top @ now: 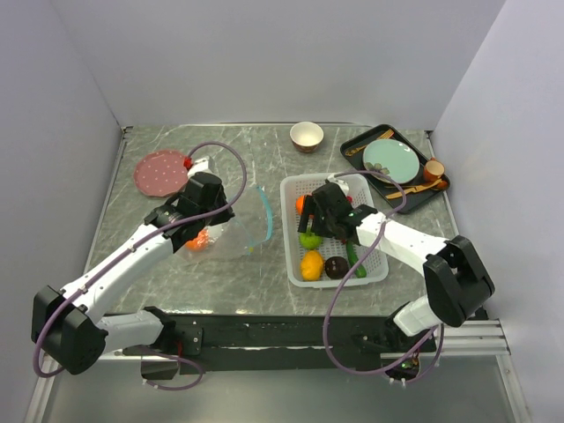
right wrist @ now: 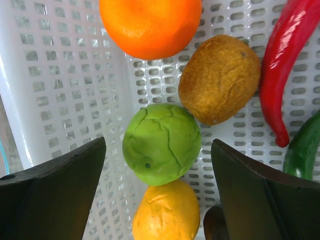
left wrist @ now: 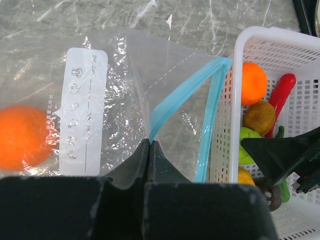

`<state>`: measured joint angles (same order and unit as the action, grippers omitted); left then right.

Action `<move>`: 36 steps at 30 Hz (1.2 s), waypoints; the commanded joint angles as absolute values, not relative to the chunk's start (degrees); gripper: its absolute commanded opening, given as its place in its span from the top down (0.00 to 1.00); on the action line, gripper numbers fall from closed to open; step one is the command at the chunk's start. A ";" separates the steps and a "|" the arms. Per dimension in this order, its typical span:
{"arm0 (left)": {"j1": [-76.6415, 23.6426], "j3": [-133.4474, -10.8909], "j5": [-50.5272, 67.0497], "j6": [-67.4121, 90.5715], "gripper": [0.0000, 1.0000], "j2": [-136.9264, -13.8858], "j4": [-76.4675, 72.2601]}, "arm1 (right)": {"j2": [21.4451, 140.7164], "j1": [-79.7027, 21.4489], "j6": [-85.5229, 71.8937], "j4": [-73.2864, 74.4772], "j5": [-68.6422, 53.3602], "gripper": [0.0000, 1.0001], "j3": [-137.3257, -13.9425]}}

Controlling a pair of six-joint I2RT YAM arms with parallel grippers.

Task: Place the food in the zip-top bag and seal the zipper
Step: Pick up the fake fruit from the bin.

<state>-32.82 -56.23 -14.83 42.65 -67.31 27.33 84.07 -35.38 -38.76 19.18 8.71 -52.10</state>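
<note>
The zip-top bag (left wrist: 115, 85) lies clear and soft left of the basket, with one orange (left wrist: 22, 137) inside. My left gripper (left wrist: 150, 143) is shut on the bag's mouth edge, pinching the teal zipper (left wrist: 172, 100). The mouth stands open toward the basket. My right gripper (right wrist: 157, 145) hangs open inside the basket, its fingers either side of the green apple (right wrist: 160, 142) without touching it. Around the apple lie an orange (right wrist: 150, 25), the kiwi (right wrist: 220, 77), the red chili (right wrist: 282, 65), the green pepper (right wrist: 302, 150), the yellow fruit (right wrist: 167, 212) and the dark round fruit (top: 336, 266).
The white mesh basket (top: 291, 187) stands right of the bag. A pink plate (top: 161, 172) lies at the far left and a small bowl (top: 306, 135) at the back. A black tray (top: 354, 144) at the far right holds a teal plate (top: 392, 159), wooden spoons and a brown cup (top: 434, 169).
</note>
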 commanded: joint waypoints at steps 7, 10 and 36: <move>-32.70 -55.37 -14.68 41.57 0.99 -64.69 25.58 | 85.16 -35.95 -39.46 18.45 8.17 0.11 -51.68; -32.69 -55.11 -14.50 41.57 0.99 -64.34 25.31 | 85.69 -36.04 -39.46 18.72 8.61 0.12 -51.68; -32.70 -54.76 -14.77 41.40 0.99 -63.54 25.49 | 79.73 -36.83 -38.41 17.06 11.07 0.56 -49.93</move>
<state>-32.80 -54.81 -14.85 42.59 -65.01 27.22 85.03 -36.42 -39.11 19.09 8.99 -50.87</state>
